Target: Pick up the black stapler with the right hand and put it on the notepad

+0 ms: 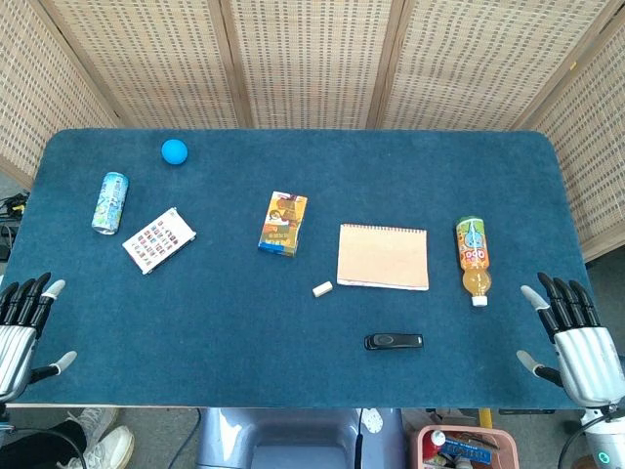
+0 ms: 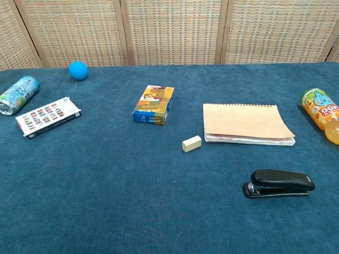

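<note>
The black stapler [image 1: 394, 341] [image 2: 278, 183] lies flat on the blue table near its front edge, just in front of the tan spiral notepad [image 1: 383, 256] [image 2: 247, 123]. Nothing lies on the notepad. My right hand [image 1: 571, 337] hovers at the table's front right corner, fingers spread and holding nothing, well to the right of the stapler. At the front left corner my left hand [image 1: 21, 327] is likewise spread and empty. Neither hand shows in the chest view.
An orange juice bottle [image 1: 473, 257] [image 2: 321, 114] lies right of the notepad. A white eraser [image 1: 322, 288] [image 2: 192, 143] and a colourful box [image 1: 283, 223] [image 2: 154, 105] lie to its left. Further left are a card pack [image 1: 158, 239] [image 2: 48, 117], a can [image 1: 109, 202] [image 2: 17, 94] and a blue ball [image 1: 174, 150] [image 2: 78, 70].
</note>
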Motion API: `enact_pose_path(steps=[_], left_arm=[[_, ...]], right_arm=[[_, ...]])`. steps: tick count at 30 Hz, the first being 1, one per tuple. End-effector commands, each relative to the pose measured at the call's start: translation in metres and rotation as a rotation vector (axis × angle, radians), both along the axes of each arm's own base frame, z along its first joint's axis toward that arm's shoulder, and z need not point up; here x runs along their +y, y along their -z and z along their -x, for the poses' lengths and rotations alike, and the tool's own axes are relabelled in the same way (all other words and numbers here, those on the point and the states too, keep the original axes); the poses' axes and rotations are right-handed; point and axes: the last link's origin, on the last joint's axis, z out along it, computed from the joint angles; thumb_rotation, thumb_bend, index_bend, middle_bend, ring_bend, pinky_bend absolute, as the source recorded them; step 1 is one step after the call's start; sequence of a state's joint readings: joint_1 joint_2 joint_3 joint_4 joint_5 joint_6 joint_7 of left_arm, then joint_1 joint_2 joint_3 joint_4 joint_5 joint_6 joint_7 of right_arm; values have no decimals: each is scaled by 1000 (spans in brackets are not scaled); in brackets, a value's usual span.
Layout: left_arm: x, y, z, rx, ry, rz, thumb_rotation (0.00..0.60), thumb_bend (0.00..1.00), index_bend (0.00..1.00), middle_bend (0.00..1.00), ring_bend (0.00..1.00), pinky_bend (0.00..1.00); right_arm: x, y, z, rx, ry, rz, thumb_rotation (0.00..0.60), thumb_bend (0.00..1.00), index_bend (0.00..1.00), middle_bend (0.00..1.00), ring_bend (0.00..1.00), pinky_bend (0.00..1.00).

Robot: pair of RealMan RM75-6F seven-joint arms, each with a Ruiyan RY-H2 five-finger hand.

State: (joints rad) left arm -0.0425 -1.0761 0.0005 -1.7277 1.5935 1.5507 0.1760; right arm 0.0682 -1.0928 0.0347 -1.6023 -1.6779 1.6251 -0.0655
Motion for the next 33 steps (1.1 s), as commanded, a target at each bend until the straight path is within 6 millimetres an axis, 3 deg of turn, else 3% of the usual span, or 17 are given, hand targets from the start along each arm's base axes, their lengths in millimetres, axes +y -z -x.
enact_pose_path(steps=[1, 7, 13, 18, 19, 24, 33], left_arm=[[0, 0, 0, 0, -2, 3, 600, 62, 0, 0, 0, 0], [1, 4, 0, 18, 3, 3, 600, 63, 0, 0, 0, 0], [7, 9, 2, 34, -16, 11, 600, 62, 0, 0, 0, 0], [12, 13, 3, 45, -37, 21, 600, 63, 0, 0, 0, 0], [14, 13, 4, 50, -44, 18, 600, 63, 0, 0, 0, 0], [17, 13, 6, 50, -60, 14, 600, 63, 0, 0, 0, 0], [23, 13, 10, 51, -86, 21, 600, 62, 0, 0, 0, 0]], right_arm=[[1, 1, 0, -8, -6, -6, 600, 0, 0, 0, 0, 0], [0, 15, -5, -39, -29, -112, 600, 0, 0, 0, 0, 0], [-18, 57, -19, -9, -130, -297, 600, 0, 21, 3, 0, 0], [-34, 90, -30, -17, -167, -432, 600, 0, 131, 99, 0, 45], [-41, 109, -34, -14, -163, -488, 600, 0, 140, 113, 0, 53], [-52, 131, -35, 15, -148, -506, 600, 3, 180, 191, 48, 107], [-62, 164, -39, 37, -126, -539, 600, 99, 208, 246, 100, 200]])
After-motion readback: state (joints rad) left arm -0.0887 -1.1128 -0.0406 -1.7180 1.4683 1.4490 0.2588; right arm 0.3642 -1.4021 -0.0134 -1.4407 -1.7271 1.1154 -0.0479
